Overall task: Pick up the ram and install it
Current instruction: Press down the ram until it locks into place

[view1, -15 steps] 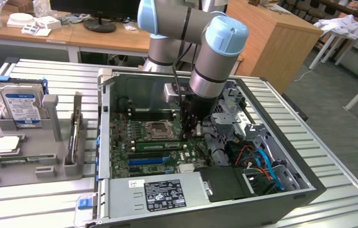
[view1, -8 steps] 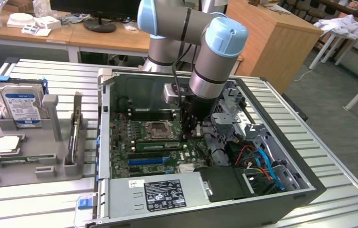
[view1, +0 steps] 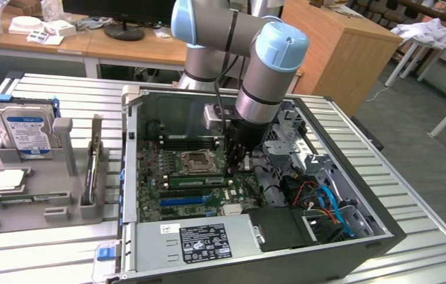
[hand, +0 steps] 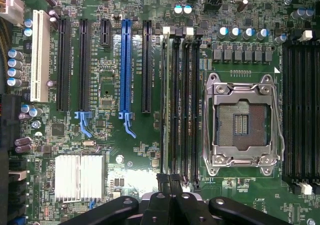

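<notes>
Surveying from the largest item down: the slatted bench (view1: 420, 195) carries an open computer case (view1: 365, 236) lying on its side, and my arm (view1: 267, 77) reaches down into it. The motherboard (hand: 110, 85) lies flat on the case floor. Beside its empty processor socket (hand: 243, 120) runs a bank of four memory slots (hand: 187, 105).

The ram (hand: 169, 105) stands on edge in the slot farthest from the socket, and in the exterior view it shows as a low green strip (view1: 195, 180). It appears level along its length. I cannot tell whether the end latches have closed on it.

My fingers (hand: 162, 185) are drawn together with only a sliver of gap, and I see nothing held between them. The tips hang over the near end of that slot, just off the stick's end. Contact cannot be confirmed.

Handling assessment:
- **Weight and stiffness:** the stick looks light, thin and stiff, a bare board with small black chips.
- **Fragility:** I judge it fragile under sideways bending and sensitive at the contact edge.
- **Where to hold:** the sound hold is across the flat faces near the top edge, or by the short ends, clear of the contacts.
- **Pressure:** any load belongs straight down on the top edge, near the ends and square to the slot.
</notes>
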Action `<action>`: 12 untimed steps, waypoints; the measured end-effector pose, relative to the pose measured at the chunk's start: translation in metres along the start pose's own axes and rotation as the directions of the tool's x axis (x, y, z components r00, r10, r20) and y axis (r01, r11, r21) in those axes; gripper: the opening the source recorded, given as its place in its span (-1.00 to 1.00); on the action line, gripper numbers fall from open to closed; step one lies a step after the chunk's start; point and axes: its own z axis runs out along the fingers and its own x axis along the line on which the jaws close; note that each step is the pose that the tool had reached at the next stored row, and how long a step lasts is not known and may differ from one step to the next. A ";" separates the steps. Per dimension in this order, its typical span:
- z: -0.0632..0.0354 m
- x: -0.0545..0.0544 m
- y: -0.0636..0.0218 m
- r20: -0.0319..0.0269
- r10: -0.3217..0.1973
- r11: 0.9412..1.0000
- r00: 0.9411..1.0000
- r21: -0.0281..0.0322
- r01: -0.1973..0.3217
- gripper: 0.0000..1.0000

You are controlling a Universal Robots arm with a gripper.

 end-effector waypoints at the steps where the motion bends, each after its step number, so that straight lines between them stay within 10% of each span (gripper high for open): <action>1: 0.0001 0.000 0.0000 0.000 0.000 1.000 1.000 0.000 0.000 -0.79; 12: 0.0018 0.000 -0.0001 0.000 0.000 1.000 1.000 0.000 0.000 -0.79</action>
